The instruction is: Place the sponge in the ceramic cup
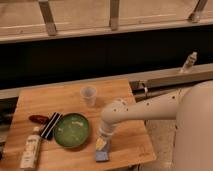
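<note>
The light blue sponge lies flat near the front edge of the wooden table. A pale yellow piece touches its far side. My gripper points down right above these two, at the end of the white arm reaching in from the right. The whitish ceramic cup stands upright at the back middle of the table, well behind the gripper and apart from it.
A round green bowl sits just left of the gripper. Further left are a black flat item, a red object and a white bottle lying down. A small bottle stands on the right ledge.
</note>
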Controlling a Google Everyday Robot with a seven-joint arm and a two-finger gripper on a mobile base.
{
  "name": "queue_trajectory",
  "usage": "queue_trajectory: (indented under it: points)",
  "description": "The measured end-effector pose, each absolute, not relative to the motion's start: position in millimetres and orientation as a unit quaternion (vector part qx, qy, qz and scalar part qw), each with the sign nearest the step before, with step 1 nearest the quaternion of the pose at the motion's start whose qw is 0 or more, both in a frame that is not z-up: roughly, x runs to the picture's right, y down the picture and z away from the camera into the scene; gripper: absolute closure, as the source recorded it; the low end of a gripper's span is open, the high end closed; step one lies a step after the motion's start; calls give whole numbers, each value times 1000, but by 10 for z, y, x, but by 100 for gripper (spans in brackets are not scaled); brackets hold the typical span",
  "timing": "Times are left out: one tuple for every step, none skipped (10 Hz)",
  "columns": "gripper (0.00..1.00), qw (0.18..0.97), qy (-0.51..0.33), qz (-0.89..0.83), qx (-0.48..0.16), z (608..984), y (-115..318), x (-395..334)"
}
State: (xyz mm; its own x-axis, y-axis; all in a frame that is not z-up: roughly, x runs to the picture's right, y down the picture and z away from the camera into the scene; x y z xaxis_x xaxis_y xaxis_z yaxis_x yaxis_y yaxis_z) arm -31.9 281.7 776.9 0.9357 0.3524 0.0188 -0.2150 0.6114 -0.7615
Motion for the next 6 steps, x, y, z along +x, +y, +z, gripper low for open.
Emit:
queue_trajectory:
  points:
    - [100, 896, -89, 146, -409, 7745, 2806, -344]
    - [100, 902, -103, 128, -399, 7693, 2718, -378]
    - [100, 905, -108, 125, -392, 7656, 2651, -365]
    - [100, 907, -111, 130, -385, 7610, 2584, -319]
    - [100, 908, -113, 134, -381, 7594, 2568, -297]
    - [100, 908, -117, 136, -378, 7582, 2558, -297]
